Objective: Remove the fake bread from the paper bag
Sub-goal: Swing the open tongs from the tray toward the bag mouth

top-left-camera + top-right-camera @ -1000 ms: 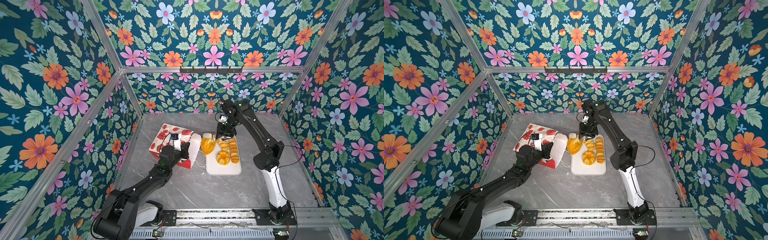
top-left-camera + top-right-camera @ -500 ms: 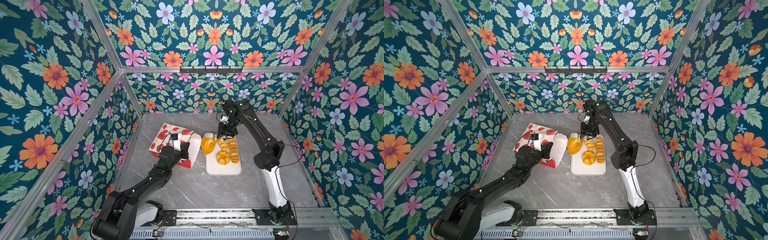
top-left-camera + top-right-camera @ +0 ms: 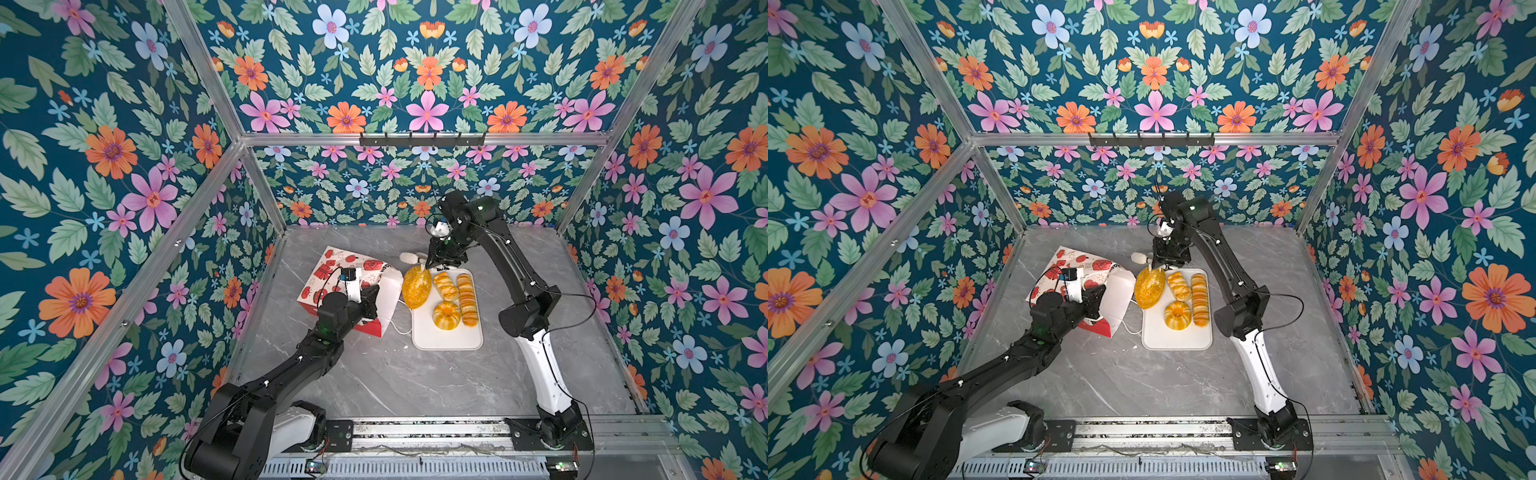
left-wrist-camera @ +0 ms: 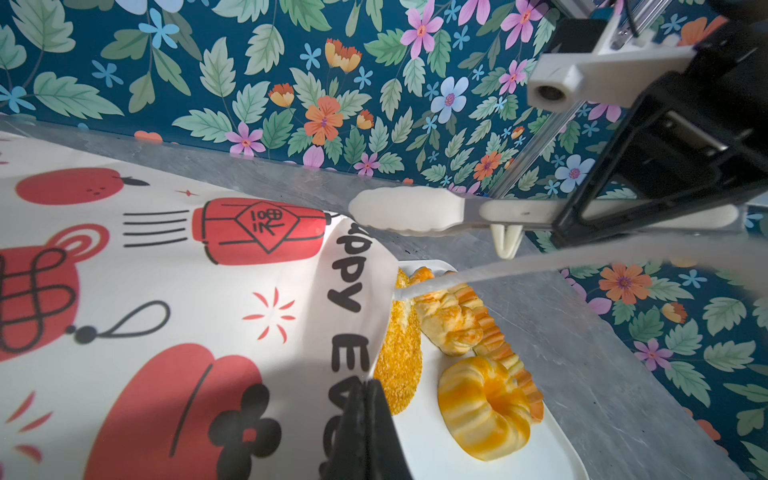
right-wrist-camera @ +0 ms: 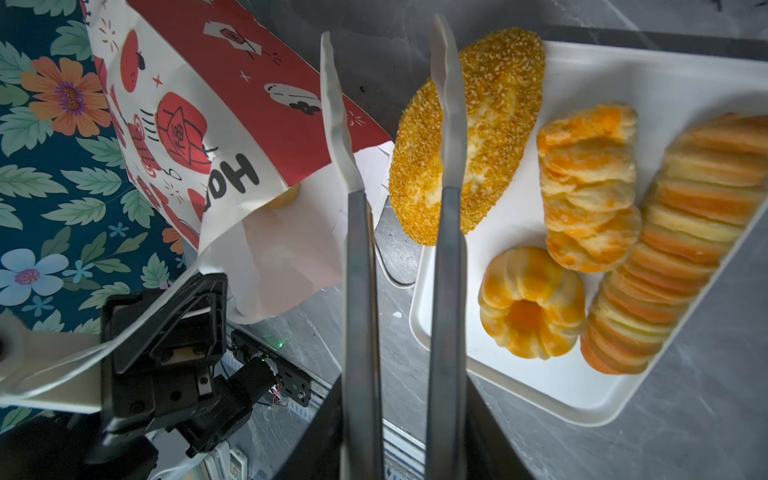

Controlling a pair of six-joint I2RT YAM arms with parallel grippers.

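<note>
Lying on the tray (image 3: 446,343), four fake bread (image 3: 446,316) pieces are out; one seems left in the paper bag (image 3: 332,266). Left hand (image 4: 365,424) pinches its rim; right hand (image 3: 445,254) clamps tongs (image 5: 359,249).

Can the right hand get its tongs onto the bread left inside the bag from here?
Probably yes. The left hand holds the paper bag's mouth open, the bread shows just inside, and the tongs hang beside that mouth with nothing between.

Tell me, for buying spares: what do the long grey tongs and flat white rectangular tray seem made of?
Long grey tongs: dull brushed metal arms; matte white scalloped tips, likely silicone. Flat white rectangular tray: probably plastic, smooth, rounded moulded rim.
</note>
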